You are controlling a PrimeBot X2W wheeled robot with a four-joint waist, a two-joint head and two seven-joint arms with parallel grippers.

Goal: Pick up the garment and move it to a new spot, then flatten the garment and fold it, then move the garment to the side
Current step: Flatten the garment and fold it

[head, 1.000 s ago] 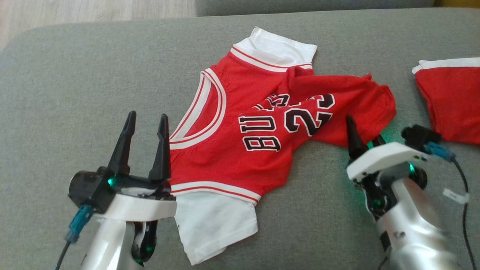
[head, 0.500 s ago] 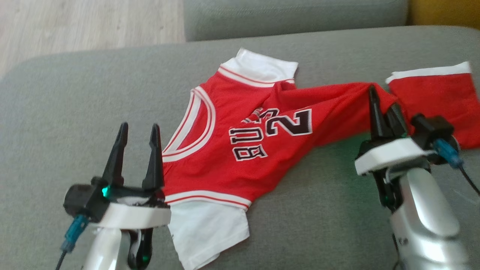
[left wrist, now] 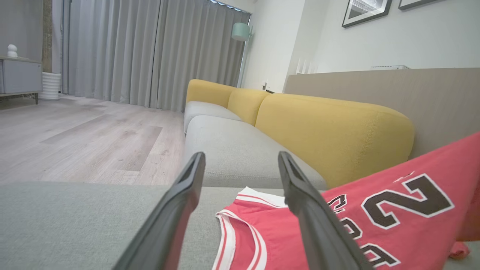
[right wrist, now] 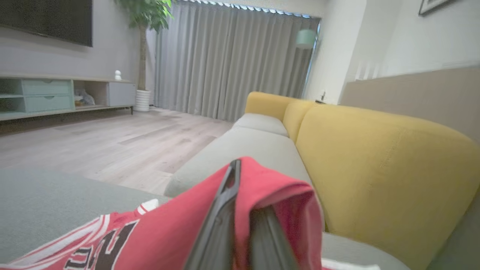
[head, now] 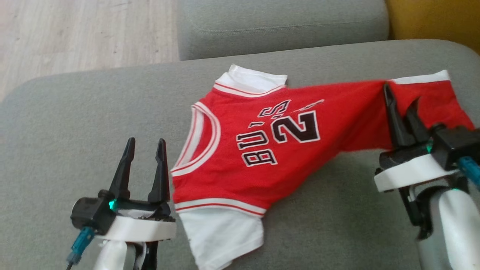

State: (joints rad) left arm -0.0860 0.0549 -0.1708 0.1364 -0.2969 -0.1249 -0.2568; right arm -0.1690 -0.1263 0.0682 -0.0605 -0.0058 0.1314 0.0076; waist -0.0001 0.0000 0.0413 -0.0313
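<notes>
Head view: I count one jersey (head: 240, 150), centre frame, on a grey sofa (head: 75, 112); two grippers.
Left gripper (head: 146, 140): lower left, jaws spread.
Right gripper (head: 400, 95): right side, pinching the jersey.

Definitely a home living room: sofa (right wrist: 375, 157) right of frame, curtains (right wrist: 232, 60) up top, TV unit (right wrist: 56, 93) at left, framed pictures (left wrist: 365, 11) upper right.

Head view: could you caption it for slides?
Right gripper holds a corner of red jersey above grey sofa; left gripper open.
</notes>
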